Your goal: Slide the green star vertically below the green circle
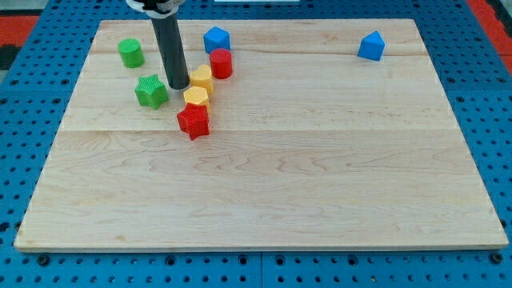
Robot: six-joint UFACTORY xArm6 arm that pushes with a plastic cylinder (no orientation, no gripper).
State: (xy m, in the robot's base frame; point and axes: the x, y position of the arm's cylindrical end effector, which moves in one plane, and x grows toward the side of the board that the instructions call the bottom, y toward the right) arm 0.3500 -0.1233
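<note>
Beside the green star: my tip [178, 86] stands on the pale wooden worktop [320, 176], just to the view's right of the green plastic star block [151, 90], near it but seemingly not touching; a sliver of wood shows between them.
Fingers: none on this rig, so nothing released, clenched or grasped; only the straight dark rod [170, 48] meets the blocks, side-on.
Task's thing: the green star lies below the green plastic cylinder, the circle of the task [131, 53], and a little to the view's right of it.
Gap to close: I judge a short shove toward the view's left would bring the star straight under the green circle.
How to do it well: push from the star's right flank through its middle, level and slow, so it slides without turning; stop as soon as it lines up.
Crowding by the star: two yellow plastic blocks, one [202, 78] and another [195, 97], sit just right of my tip; a red plastic star [194, 120] lies below them and a red cylinder [221, 63] above right.
Risk: drifting rightward would nudge the yellow pair; pushing off-centre may swing the star up toward the circle.
Farther from the star: a blue block [216, 39] and another blue block [370, 46], well apart.
</note>
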